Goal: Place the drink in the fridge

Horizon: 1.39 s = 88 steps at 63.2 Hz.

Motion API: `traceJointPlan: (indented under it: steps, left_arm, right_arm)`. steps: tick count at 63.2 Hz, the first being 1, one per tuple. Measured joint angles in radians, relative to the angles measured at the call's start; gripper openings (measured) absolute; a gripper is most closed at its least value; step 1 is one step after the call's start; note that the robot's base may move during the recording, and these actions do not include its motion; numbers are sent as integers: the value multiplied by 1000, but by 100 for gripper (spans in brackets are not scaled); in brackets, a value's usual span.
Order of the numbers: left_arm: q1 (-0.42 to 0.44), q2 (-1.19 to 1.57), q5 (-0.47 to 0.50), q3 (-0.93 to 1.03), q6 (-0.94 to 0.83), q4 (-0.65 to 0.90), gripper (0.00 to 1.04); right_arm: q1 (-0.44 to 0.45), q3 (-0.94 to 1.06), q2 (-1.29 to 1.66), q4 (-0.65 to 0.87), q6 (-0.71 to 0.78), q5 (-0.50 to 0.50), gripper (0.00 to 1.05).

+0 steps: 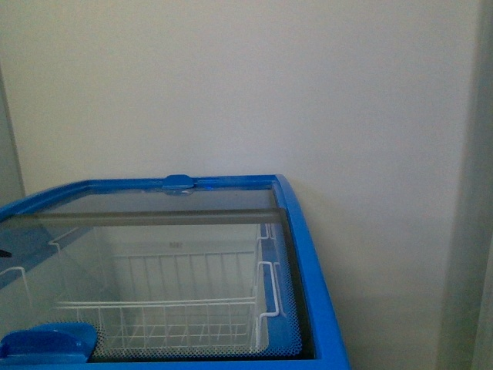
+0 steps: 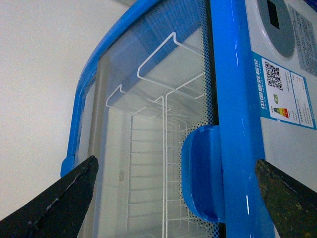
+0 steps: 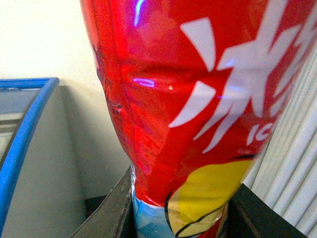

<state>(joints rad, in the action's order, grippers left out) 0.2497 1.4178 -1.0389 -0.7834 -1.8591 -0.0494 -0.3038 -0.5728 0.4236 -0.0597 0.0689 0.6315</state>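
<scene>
The fridge (image 1: 304, 254) is a white chest freezer with a blue rim and a sliding glass lid; a white wire basket (image 1: 192, 308) hangs inside. Only a dark gripper tip shows at the left edge of the front view. In the left wrist view my left gripper (image 2: 181, 198) is open, its dark fingertips (image 2: 69, 198) spread either side of the lid's blue handle (image 2: 200, 173) and the blue rim (image 2: 233, 99). In the right wrist view my right gripper (image 3: 181, 218) is shut on the drink (image 3: 188, 99), whose red wrap label with white and yellow print fills the frame. Its cap is out of view.
A plain cream wall (image 1: 246, 85) stands behind the fridge. A blue handle (image 1: 46, 343) sits at the lid's near edge and a blue latch (image 1: 179, 183) on the far rim. The grey control panel (image 2: 282, 25) and sticker (image 2: 282, 94) are on the fridge's front.
</scene>
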Motion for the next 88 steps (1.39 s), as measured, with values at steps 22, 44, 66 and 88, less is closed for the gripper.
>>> traceJointPlan:
  steps: [22, 44, 66, 88]
  left_arm:
    - [-68, 142, 75, -71, 21, 111, 97]
    - [-122, 240, 128, -157, 67, 146, 97]
    - [-211, 364, 241, -320, 113, 244, 97]
    - [-330, 521, 795, -557, 552, 963, 97]
  right_arm:
    - [0, 0, 0, 0, 0, 0, 35]
    - [0, 0, 0, 0, 0, 0, 35]
    - [0, 0, 0, 0, 0, 0, 35]
    - [0, 0, 0, 0, 0, 1, 35]
